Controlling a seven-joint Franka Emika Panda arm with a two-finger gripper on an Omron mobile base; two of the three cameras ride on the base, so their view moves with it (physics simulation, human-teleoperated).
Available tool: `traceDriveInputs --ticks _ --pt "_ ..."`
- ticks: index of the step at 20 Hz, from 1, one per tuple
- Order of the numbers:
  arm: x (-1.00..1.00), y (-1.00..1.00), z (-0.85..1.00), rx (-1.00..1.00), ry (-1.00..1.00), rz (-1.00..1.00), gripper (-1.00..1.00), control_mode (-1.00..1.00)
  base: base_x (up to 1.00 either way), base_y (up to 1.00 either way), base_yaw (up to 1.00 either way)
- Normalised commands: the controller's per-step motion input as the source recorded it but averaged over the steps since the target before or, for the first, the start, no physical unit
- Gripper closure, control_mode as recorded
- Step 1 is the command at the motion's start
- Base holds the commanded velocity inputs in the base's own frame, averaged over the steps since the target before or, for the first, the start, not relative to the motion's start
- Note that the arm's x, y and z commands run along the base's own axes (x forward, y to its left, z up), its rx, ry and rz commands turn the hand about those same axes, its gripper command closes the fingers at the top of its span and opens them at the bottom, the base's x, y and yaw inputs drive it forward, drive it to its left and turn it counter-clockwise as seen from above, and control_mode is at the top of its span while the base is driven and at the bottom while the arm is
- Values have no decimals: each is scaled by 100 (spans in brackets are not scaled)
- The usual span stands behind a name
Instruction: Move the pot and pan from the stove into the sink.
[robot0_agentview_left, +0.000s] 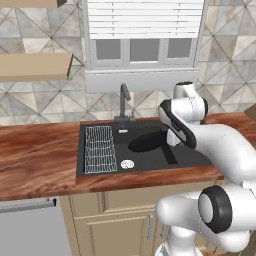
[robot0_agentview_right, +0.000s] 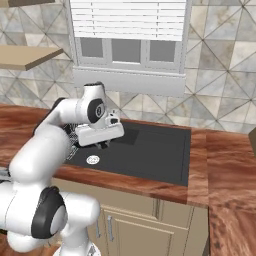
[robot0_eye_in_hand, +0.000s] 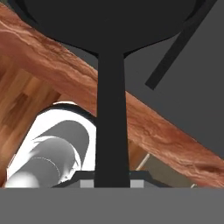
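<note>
While wood counter (robot0_agentview_left: 40, 160) surrounds it, sink (robot0_agentview_left: 150, 160) sits under window (robot0_agentview_left: 145, 50).

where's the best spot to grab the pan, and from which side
Take the pan by its long straight handle, coming in along the handle from its free end, away from the bowl. It is narrow and flat-sided enough for the claw to close on, which the wide round bowl is not. The claw is shut on it that way now.

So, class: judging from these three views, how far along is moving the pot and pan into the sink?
Done: nothing lies in the sink yet. In hand: the gripper is shut on the pan's handle, holding the pan over the basin. Left: release the pan, then bring the pot.
</note>
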Motion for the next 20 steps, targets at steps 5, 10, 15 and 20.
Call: traceDriveInputs --ticks 5,10,15,20 --pt "37 0 -25 -7 2 6 100 -100 0 0 0" --pt "42 0 -28 -4 0 6 100 -100 0 0 0" --pt "25 -1 -22 0 -1 12 100 -100 0 0 0" --pt "10 -4 -17 3 -6 14 100 -100 0 0 0"
